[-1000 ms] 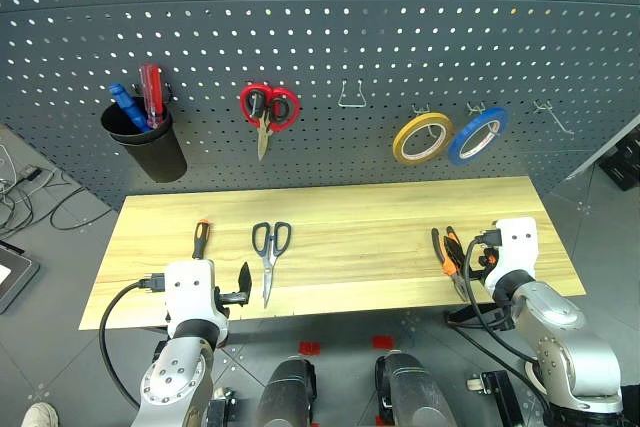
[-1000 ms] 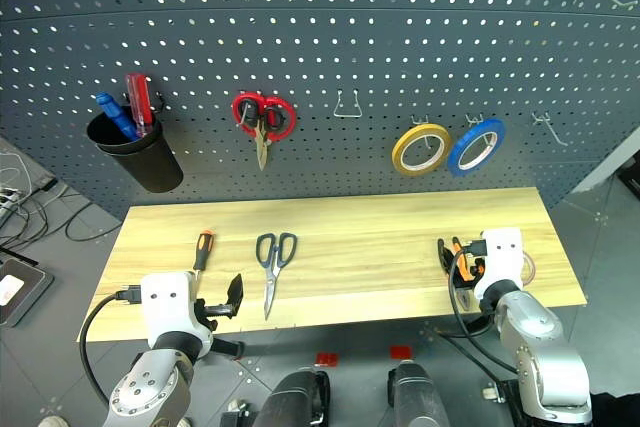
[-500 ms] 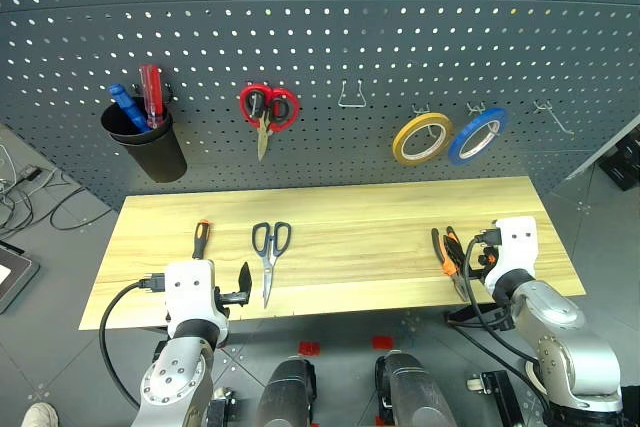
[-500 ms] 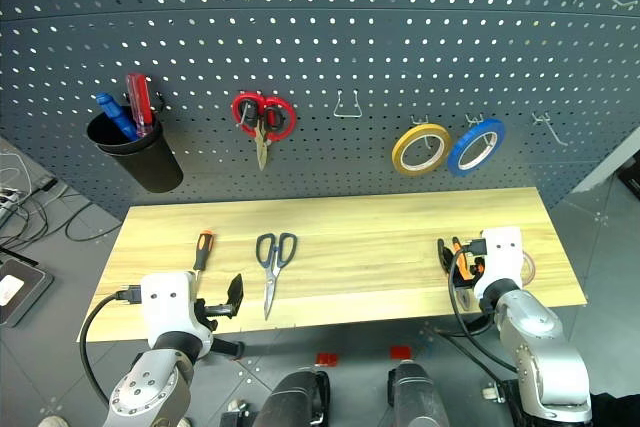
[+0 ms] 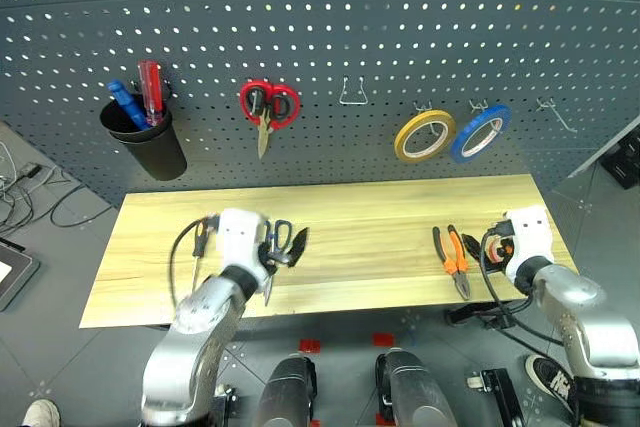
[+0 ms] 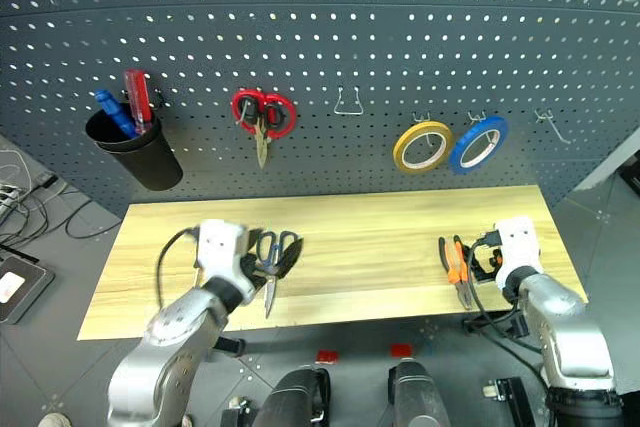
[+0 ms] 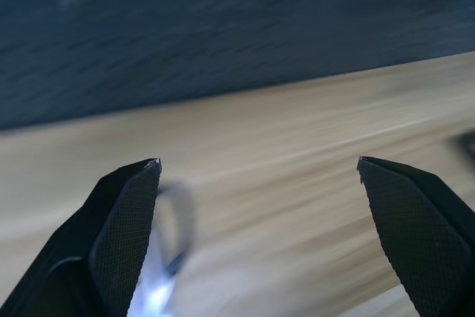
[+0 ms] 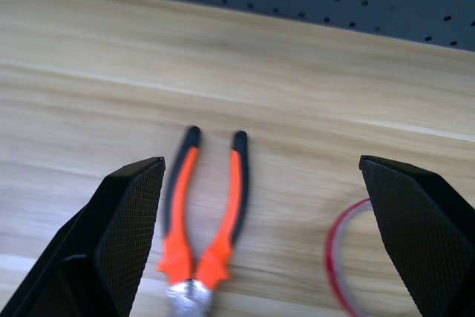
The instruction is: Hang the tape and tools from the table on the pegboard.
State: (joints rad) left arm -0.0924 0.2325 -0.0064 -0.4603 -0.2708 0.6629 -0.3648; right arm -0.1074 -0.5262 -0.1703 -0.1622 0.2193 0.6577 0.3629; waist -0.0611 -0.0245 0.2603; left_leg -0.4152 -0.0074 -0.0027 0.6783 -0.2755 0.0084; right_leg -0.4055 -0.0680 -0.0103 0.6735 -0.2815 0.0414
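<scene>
The grey-handled scissors (image 5: 266, 282) lie on the wooden table (image 5: 380, 212), left of the middle. My left gripper (image 5: 285, 246) hovers open over their handles, which show blurred beside one finger (image 7: 119, 228) in the left wrist view. The orange-and-black screwdriver (image 5: 199, 237) lies just left of that arm, partly behind its cable. The orange-and-black pliers (image 5: 448, 252) lie on the right, handles toward the pegboard (image 5: 320, 27). My right gripper (image 8: 261, 161) stands open above the table, with the pliers (image 8: 204, 213) and the thin red tape (image 8: 338, 257) in front of it. Neither gripper holds anything.
On the pegboard hang a black cup (image 5: 155, 147) with red and blue screwdrivers, red-handled scissors (image 5: 268, 109), a yellow roll (image 5: 423, 135) and a blue roll (image 5: 480, 133). Bare hooks (image 5: 352, 95) sit between and at the far right (image 5: 553, 112). Cables lie on the floor at left.
My left arm has swung forward and right, from the table's front edge to over the scissors. My right hand has shifted right, uncovering the pliers. Both grippers stay open.
</scene>
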